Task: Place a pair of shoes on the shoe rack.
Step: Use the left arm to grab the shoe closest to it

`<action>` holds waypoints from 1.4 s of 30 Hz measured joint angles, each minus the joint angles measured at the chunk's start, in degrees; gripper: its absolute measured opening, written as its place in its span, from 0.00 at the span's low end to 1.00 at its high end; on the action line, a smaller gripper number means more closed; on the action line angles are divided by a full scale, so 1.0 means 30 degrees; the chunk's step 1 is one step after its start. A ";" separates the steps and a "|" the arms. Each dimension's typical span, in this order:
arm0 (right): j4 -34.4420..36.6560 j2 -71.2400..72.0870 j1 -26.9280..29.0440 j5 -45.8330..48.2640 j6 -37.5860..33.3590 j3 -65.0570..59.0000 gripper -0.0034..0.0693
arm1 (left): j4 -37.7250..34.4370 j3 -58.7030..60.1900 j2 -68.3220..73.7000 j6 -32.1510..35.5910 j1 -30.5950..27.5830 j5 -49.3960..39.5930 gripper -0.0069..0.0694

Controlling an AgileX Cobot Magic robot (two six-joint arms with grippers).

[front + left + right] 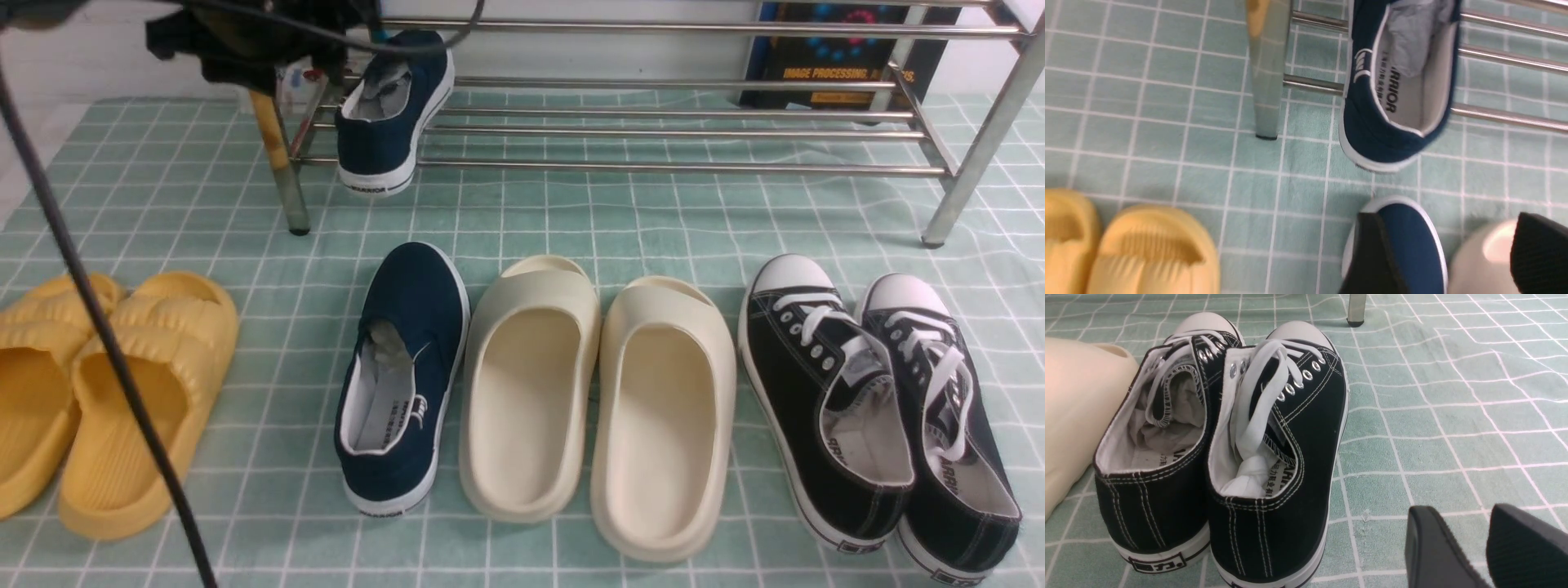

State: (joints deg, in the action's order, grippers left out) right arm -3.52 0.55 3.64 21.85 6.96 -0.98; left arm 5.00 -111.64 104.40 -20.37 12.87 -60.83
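One navy slip-on shoe (392, 114) of the pair lies on the shoe rack's (653, 167) lower bars at its left end, heel overhanging the front bar. It shows in the left wrist view as the navy shoe (1404, 81) on the bars (1506, 116). The other navy shoe (404, 376) stands on the mat in front. My left gripper (1457, 253) is open wide and holds nothing, hovering high beside the shoe on the rack. My left arm (237, 41) is a dark mass at the rack's top left. My right gripper (1461, 522) hangs narrowly open over bare mat beside the black sneakers.
Cream slides (596, 400) sit between the floor navy shoe and black lace-up sneakers (882, 408). Yellow slides (106, 392) lie at the left. A black cable (82, 286) crosses the left foreground. A dark book (833, 57) stands behind the rack. Rack leg (1267, 69) stands beside the placed shoe.
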 joint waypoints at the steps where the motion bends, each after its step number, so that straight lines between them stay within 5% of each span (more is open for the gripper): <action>1: 0.0000 0.0000 0.0000 0.0000 0.0000 0.0000 0.39 | -0.0223 -0.0156 -0.0545 0.0355 0.0000 -0.0837 0.69; 5: 0.0000 0.0000 0.0000 0.0000 0.0000 0.0000 0.39 | -0.1088 0.0299 -0.2092 0.1067 0.0000 -0.3166 0.68; 11: 0.0000 0.0000 0.0000 0.0000 0.0000 0.0000 0.39 | -0.1558 0.6077 -0.4167 0.1159 0.0628 -0.3359 0.63; 18: 0.0000 0.0000 0.0000 0.0000 0.0000 0.0000 0.39 | -0.1935 1.4363 -0.4467 0.0136 0.2571 0.2336 0.59; 28: 0.0000 0.0000 0.0000 0.0000 0.0000 0.0000 0.39 | -0.1800 1.5800 -0.2326 -0.0768 0.2649 0.4016 0.55; 33: 0.0000 0.0000 0.0000 0.0000 0.0000 0.0000 0.39 | -0.2131 1.5800 -0.1323 -0.0768 0.2653 0.4039 0.43; 39: 0.0000 0.0000 0.0000 0.0000 0.0000 0.0000 0.39 | -0.2173 1.5659 -0.1558 -0.0748 0.2653 0.3614 0.12; 42: 0.0000 0.0000 0.0000 0.0000 0.0000 0.0000 0.39 | -0.2172 1.5197 -0.2346 -0.0568 0.2653 0.2939 0.09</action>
State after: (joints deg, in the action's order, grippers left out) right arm -3.52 0.55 3.64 21.85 6.96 -0.98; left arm -1.51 -66.05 97.36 -22.08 20.83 -52.01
